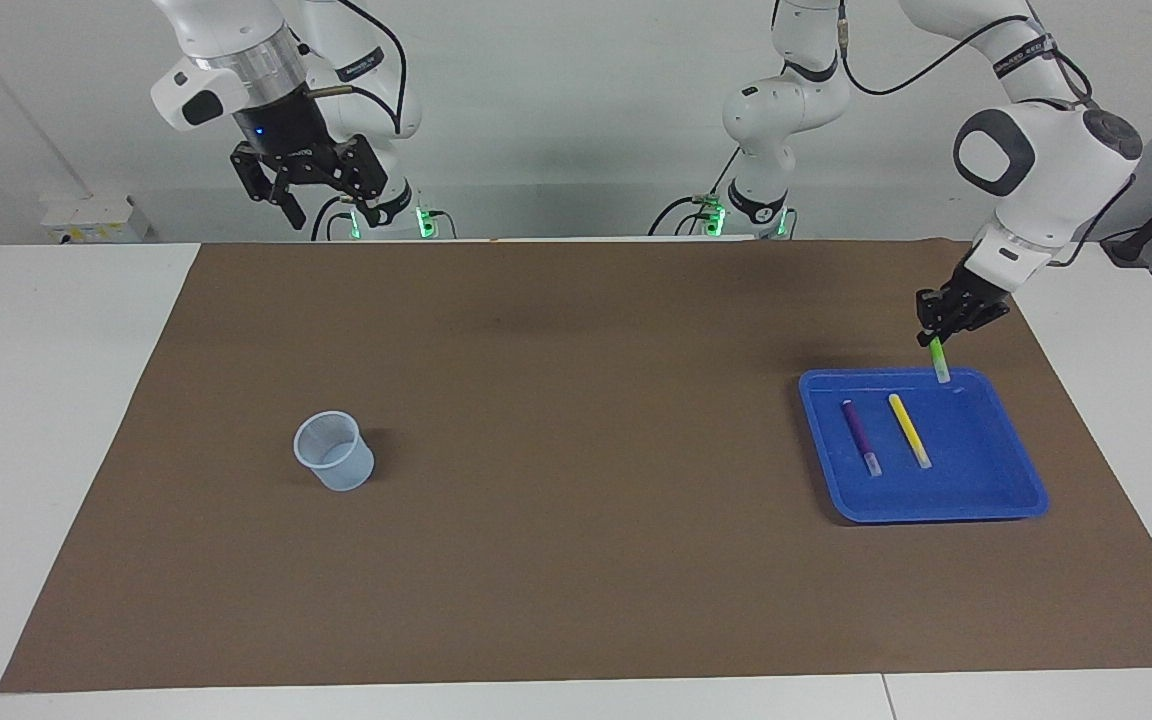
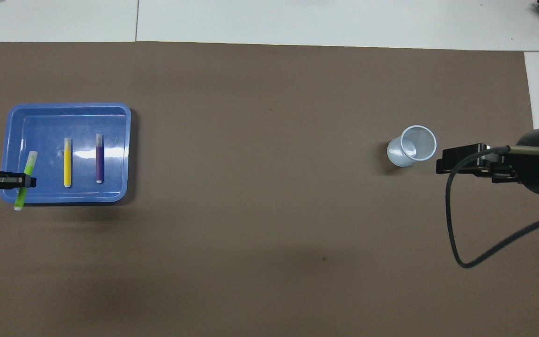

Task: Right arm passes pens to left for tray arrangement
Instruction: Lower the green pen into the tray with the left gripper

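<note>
Left jaws [image 1: 939, 338]: closed on the green pen [image 1: 938, 361], gripping it near its middle, hanging over the robot-side rim of the blue tray [image 1: 996, 500].
Green pen: pointing down from the jaws toward 6 o'clock in the facing view, pale tip sitting at the tray rim; whether it is touching, I cannot tell.
Purple pen [image 1: 860, 435]: lying flat in the tray.
Yellow pen [image 1: 908, 430]: lying beside the purple one, apart, at its 3 o'clock in the facing view.
Right jaws [image 1: 314, 196]: standing wide open, holding nothing, waiting high above the counter's [image 1: 56, 450] robot-side edge.
Count: three pens, one tray, one translucent cup [image 1: 334, 450] on the brown mat [image 1: 576, 560].
</note>
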`<state>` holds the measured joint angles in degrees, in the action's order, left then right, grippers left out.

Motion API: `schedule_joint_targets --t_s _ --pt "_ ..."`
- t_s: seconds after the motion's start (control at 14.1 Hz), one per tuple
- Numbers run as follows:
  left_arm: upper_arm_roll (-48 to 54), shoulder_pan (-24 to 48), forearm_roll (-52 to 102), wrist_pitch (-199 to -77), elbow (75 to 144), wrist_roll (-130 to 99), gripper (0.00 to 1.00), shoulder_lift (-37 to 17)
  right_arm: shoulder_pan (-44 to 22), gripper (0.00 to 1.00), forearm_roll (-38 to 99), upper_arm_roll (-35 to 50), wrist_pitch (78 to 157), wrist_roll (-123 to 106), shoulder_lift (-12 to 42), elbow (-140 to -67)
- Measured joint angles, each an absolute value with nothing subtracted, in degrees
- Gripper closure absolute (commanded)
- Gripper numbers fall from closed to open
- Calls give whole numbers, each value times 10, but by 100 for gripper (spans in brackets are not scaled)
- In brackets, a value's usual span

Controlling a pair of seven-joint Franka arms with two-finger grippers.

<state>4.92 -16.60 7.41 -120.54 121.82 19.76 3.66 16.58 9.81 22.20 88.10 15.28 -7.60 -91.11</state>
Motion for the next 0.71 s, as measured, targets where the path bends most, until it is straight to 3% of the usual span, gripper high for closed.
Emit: schedule_joint_targets --t_s 0.28,0.71 --pt "49 -197 25 -1275 1199 227 100 -16 168 0 98 189 879 153 -77 -914" --pt "49 -224 -18 -1281 1075 292 100 -151 168 0 89 182 875 151 -76 -914"
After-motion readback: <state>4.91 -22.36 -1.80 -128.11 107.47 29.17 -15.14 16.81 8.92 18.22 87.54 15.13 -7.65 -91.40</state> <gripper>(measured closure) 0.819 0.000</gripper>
